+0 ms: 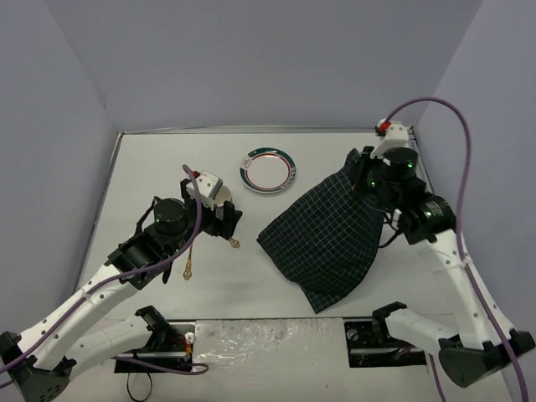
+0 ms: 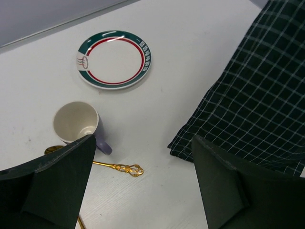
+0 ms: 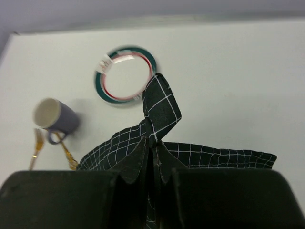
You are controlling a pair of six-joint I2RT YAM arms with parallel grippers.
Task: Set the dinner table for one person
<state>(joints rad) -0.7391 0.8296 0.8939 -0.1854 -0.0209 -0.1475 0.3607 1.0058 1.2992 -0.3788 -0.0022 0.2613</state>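
On the white dinner table [image 1: 159, 159] lies a dark green checked cloth [image 1: 327, 234]. My right gripper [image 1: 362, 177] is shut on its far corner and lifts it, so the cloth [image 3: 162, 102] bunches up from the closed right gripper [image 3: 153, 149]. A plate [image 1: 268, 169] with a green and red rim sits at the back centre. My left gripper [image 2: 143, 160] hangs open over bare table, with nothing between its fingers [image 2: 62, 181]. A purple mug [image 2: 76, 121] stands upright just past the left finger. Gold cutlery [image 2: 119, 167] lies beside it.
A second gold piece [image 1: 189, 270] lies under the left arm. The plate [image 2: 113, 59] is a short way beyond the mug, the cloth [image 2: 257, 105] to the right of the left gripper. Grey walls close in the table on three sides.
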